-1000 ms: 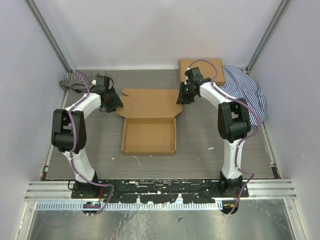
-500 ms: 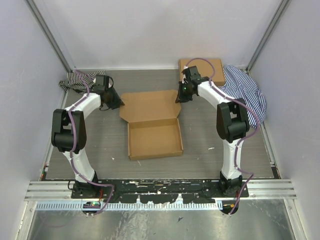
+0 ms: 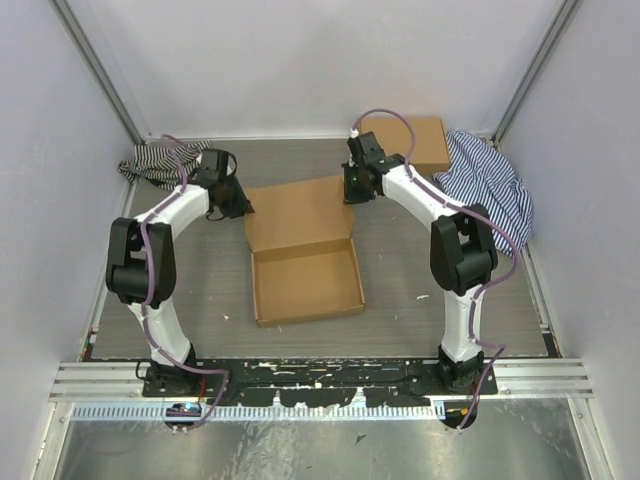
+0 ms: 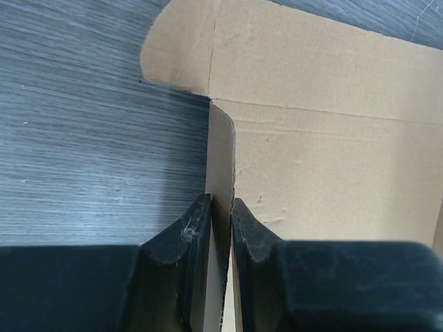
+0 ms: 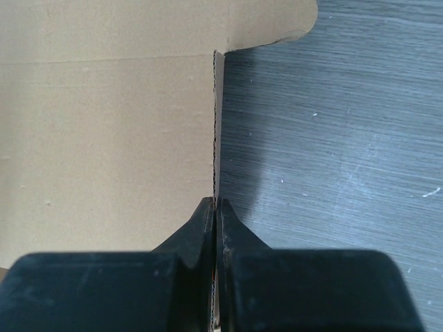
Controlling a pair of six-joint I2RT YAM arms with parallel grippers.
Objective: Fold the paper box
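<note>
Paper box (image 3: pixel 305 285) is placed mid-bench (image 3: pixel 200 285) between the arms, open tray nearest the bases, lid panel beyond it. Left fingers (image 4: pixel 185 238) are pinched on the upright flap at the lid's left edge. Right fingers (image 5: pixel 232 232) are pinched on the upright flap at its right edge. Striped cloths (image 3: pixel 155 160) and a second cardboard box (image 3: pixel 425 140) are seen at the far side.

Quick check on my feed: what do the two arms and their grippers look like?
Left arm and right arm: white curved shells, black joint housings, a purple cable running along each. Left gripper and right gripper: matte black, wedge-tipped.
</note>
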